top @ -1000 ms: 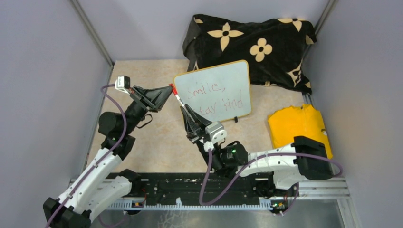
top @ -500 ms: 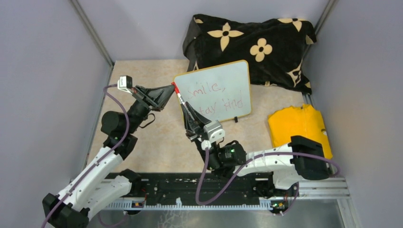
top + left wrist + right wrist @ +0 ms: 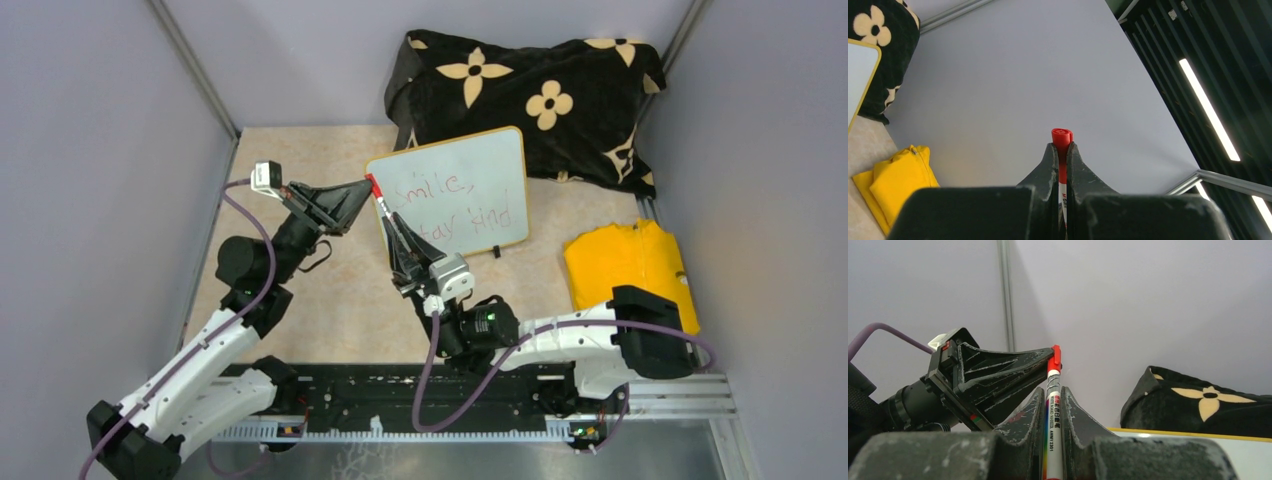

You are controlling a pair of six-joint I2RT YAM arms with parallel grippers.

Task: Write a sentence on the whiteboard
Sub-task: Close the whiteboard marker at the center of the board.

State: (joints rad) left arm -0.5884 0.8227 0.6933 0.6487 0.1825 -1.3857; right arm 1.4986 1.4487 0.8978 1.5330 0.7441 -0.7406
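Observation:
The whiteboard (image 3: 470, 175) leans tilted against the black flowered cloth, and the red sentence (image 3: 455, 205) "Smile, stay kind" is on it in two lines. My right gripper (image 3: 391, 223) is shut on the white barrel of a marker (image 3: 1053, 410), which points up and left. My left gripper (image 3: 363, 187) is shut on the marker's red cap (image 3: 1062, 137) at the board's left corner. The cap (image 3: 1055, 357) sits on the marker's end. The two grippers meet tip to tip over the marker. The board's edge shows in the left wrist view (image 3: 859, 70) and the right wrist view (image 3: 1243, 457).
A black cloth with cream flowers (image 3: 560, 90) lies heaped behind the board. A yellow cloth (image 3: 625, 262) lies at the right. Grey walls close in both sides and the back. The tan table top (image 3: 340, 290) shows between the arms.
My left gripper has shifted slightly right. My right gripper with the marker has shifted slightly left towards it. The board and cloths have not moved.

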